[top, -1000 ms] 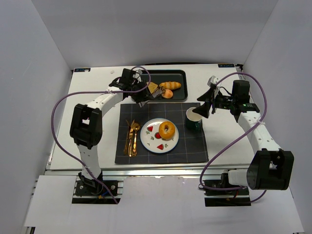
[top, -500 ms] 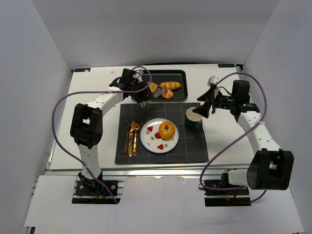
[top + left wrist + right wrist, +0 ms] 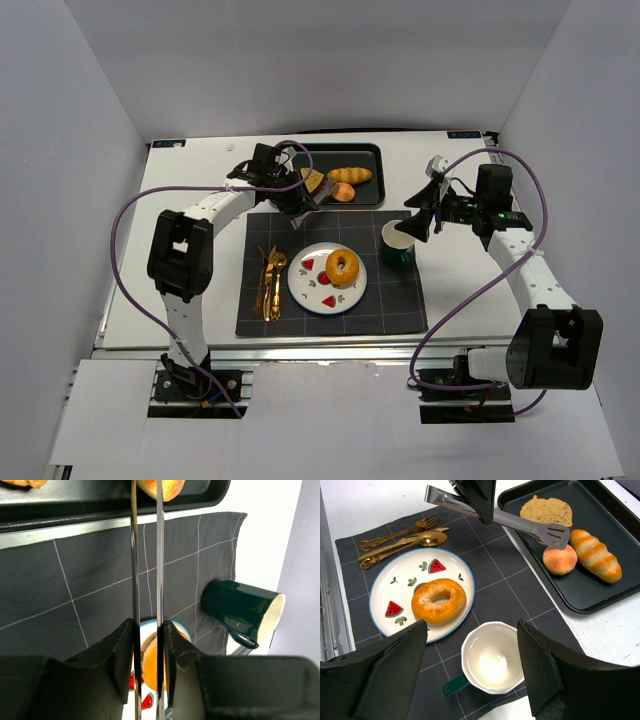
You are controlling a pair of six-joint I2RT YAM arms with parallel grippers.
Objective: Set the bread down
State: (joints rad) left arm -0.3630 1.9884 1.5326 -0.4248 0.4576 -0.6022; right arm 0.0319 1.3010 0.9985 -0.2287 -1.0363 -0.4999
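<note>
My left gripper (image 3: pixel 287 190) is shut on metal tongs (image 3: pixel 520 525). The tongs' tips are empty and hover over the near left part of the black tray (image 3: pixel 372 150). The tray holds a flat bread slice (image 3: pixel 547 511), a round peach-coloured bun (image 3: pixel 559 560) and a striped long roll (image 3: pixel 596 555). A glazed ring-shaped bread (image 3: pixel 343 266) lies on the watermelon plate (image 3: pixel 300 290); it shows between the tong arms (image 3: pixel 134 555) in the left wrist view. My right gripper (image 3: pixel 471 627) is open above the green mug (image 3: pixel 492 660).
Gold cutlery (image 3: pixel 270 283) lies on the dark placemat (image 3: pixel 400 310) left of the plate. The mug (image 3: pixel 398 243) stands on the mat's right side. White walls close in the table on three sides.
My left arm has shifted slightly while the tongs stay over the tray's near left part. The right arm and the breads have not moved.
</note>
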